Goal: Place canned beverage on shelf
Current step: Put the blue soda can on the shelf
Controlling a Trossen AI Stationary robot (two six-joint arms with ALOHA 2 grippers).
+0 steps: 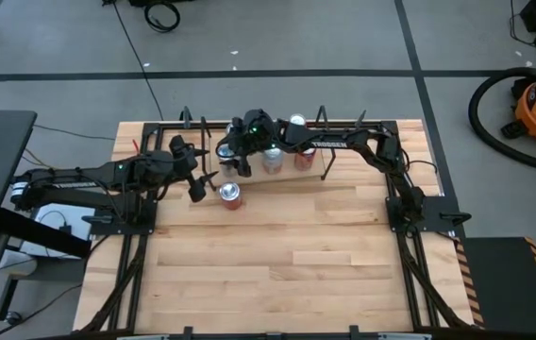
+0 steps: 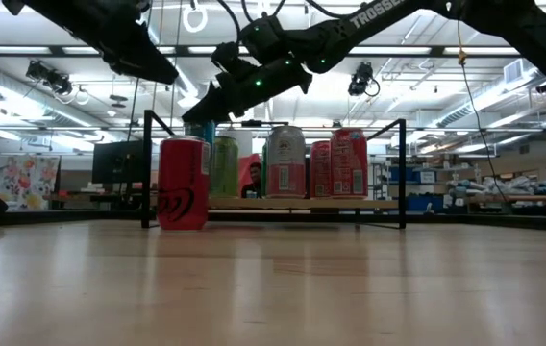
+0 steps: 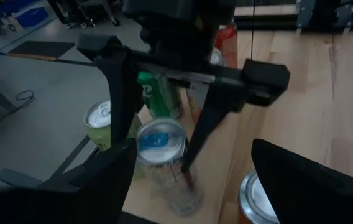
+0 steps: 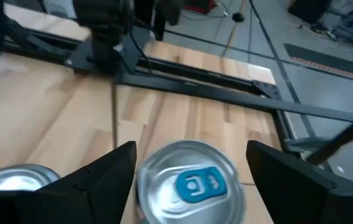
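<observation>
The shelf (image 2: 302,203) stands at the table's far edge with several cans on it: a green one (image 2: 223,165), a silver one (image 2: 285,161) and red ones (image 2: 348,161). At its left end stands a can with a blue tab (image 4: 189,183), upright on its base. My right gripper (image 4: 189,186) is open, one finger on each side of this can's top (image 3: 161,140). A red can (image 1: 231,195) stands on the table in front of the shelf. My left gripper (image 1: 202,179) hangs open beside that red can, holding nothing. My right gripper comes at the blue-tab can slanting down from the table's right, with its fingers (image 3: 119,93) on either side of the can's upper wall. I cannot tell whether either finger touches the can. The can stands upright on the shelf plank.
Thin black rod uprights (image 2: 404,173) close the shelf's ends. A green-topped can (image 3: 102,118) stands right next to the blue-tab can. The near half of the wooden table (image 1: 277,274) is bare wood. Black frame rails (image 1: 410,274) run along both sides.
</observation>
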